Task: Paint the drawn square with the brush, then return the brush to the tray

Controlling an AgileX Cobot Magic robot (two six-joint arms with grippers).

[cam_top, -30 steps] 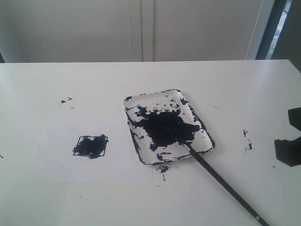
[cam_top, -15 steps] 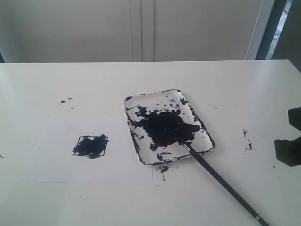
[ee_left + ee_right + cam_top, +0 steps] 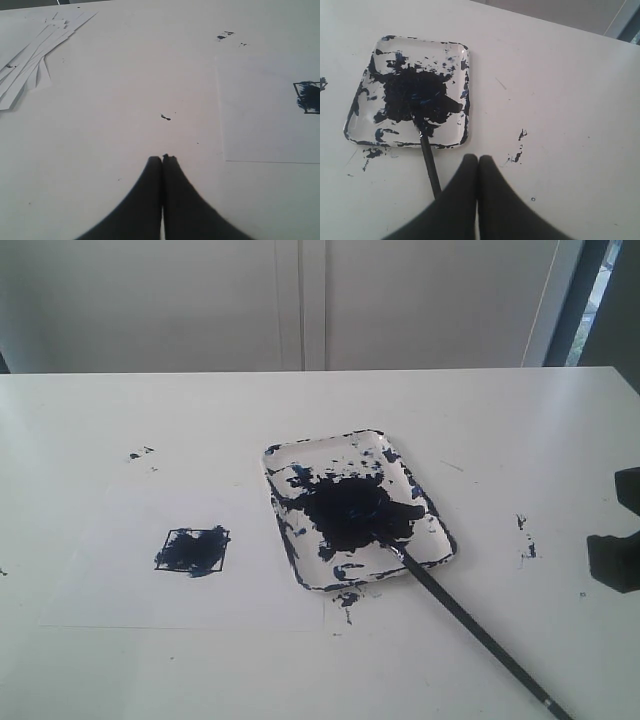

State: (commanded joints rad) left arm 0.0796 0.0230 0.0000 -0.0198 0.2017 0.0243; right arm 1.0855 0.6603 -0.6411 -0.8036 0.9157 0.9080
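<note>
Tray (image 3: pixel 330 440) sits mid tabletop (image 3: pixel 450 410), big blue-black paint patch across its middle, smears round the rim. Brush (image 3: pixel 470 625) lies w/ its bristle end in the tray's paint; the handle crosses the tray's near rim and runs out diagonally over the tabletop toward the near right. Drawn square (image 3: pixel 192 550) is left of the tray, apart from it, on a white paper sheet (image 3: pixel 250 590); inside mostly smeared dark blue, some white showing at the edges. Small paint specks (image 3: pixel 525 535) on the tabletop right of the tray, a few more beyond the sheet.

Right gripper (image 3: pixel 478 157): jaws pressed together, nothing in them. It hangs over bare tabletop near the tray (image 3: pixel 427 52); the brush (image 3: pixel 429 165) handle passes just beside one finger and goes out of sight behind it. The dark shape at the exterior view's right edge is prob. this arm; too cropped to be sure.

Left gripper (image 3: pixel 162 158): jaws together, empty, over bare tabletop. The drawn square (image 3: pixel 307 97) is well off to one side, and a fanned stack of paper (image 3: pixel 25 60) lies far from it.
</note>
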